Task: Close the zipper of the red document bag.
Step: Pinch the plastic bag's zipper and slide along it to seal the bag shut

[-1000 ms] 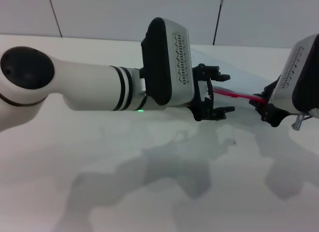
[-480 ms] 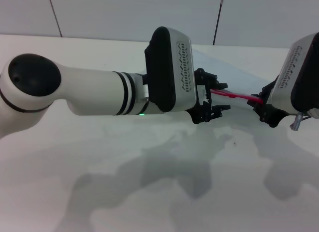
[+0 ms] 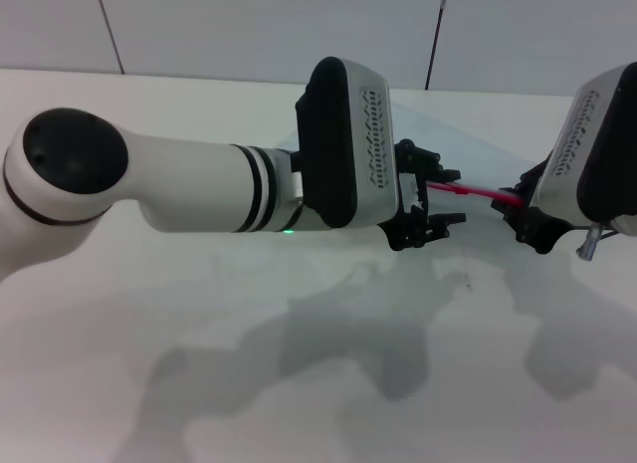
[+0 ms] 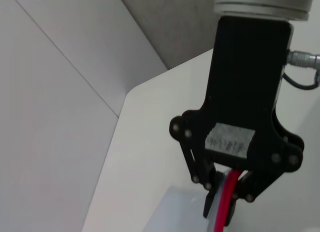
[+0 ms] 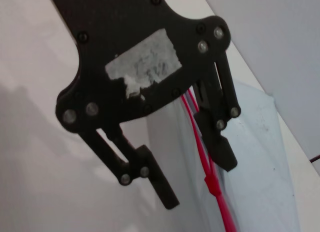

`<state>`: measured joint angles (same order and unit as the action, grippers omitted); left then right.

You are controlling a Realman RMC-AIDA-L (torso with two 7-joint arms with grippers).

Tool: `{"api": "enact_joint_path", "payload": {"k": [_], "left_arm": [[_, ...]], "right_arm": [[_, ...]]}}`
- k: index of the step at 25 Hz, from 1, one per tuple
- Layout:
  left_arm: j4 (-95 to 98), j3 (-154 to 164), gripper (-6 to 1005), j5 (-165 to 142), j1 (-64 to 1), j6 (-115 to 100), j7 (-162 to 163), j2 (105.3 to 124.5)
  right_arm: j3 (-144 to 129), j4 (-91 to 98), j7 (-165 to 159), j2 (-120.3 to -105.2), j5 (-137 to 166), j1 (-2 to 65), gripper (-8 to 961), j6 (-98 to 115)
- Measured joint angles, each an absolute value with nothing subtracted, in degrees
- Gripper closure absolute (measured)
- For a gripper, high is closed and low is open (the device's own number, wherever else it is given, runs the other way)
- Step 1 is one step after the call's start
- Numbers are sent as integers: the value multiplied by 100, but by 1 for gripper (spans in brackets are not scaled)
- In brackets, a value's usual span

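The red document bag [image 3: 460, 152] slopes up from the white table, a pale translucent sheet behind both grippers, also seen in the right wrist view [image 5: 262, 142]. Its zipper [image 3: 474, 191] is a thin red strip running between the two grippers. My left gripper [image 3: 445, 198] is open, one finger on each side of the strip, which passes close by one finger [image 5: 216, 137]. A small red pull [image 5: 212, 185] sits on the strip just past that finger. My right gripper [image 3: 520, 216] is shut on the far end of the zipper [image 4: 231, 188].
White table [image 3: 199, 334] all around, with the arms' shadows in front. A grey panelled wall [image 3: 249, 25] rises behind the table's far edge. The thick white left forearm [image 3: 189, 184] spans the left and middle of the head view.
The left arm has edged a little to the right and down along the strip. Its fingers stand closer together than a second ago. The right gripper has held still.
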<state>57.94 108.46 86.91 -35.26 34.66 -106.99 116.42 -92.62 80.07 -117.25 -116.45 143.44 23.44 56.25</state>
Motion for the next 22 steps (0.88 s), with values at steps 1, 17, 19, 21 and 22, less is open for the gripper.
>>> {"api": "enact_joint_path", "payload": {"k": [1, 17, 19, 21, 22], "left_arm": [[5789, 10861, 552, 8705, -3537, 3464, -10699, 11643], [5608, 10881, 709, 8729, -3674, 3451, -10723, 11646], [5568, 10880, 709, 8728, -3702, 3447, -10723, 11645], [5548, 10880, 708, 8727, -3719, 3446, -10723, 11645], [5546, 10880, 708, 8727, -3721, 3445, -10723, 11646]], "right_arm": [[-9263, 8005, -11724, -11645, 14344, 2346, 905, 5625], [-9269, 8035, -11725, -11645, 14344, 2355, 905, 5628], [-9270, 8045, -11725, -11645, 14344, 2356, 904, 5631], [-9271, 8051, -11724, -11645, 14344, 2355, 904, 5633], [-9272, 8053, -11724, -11645, 14344, 2356, 904, 5634]]}}
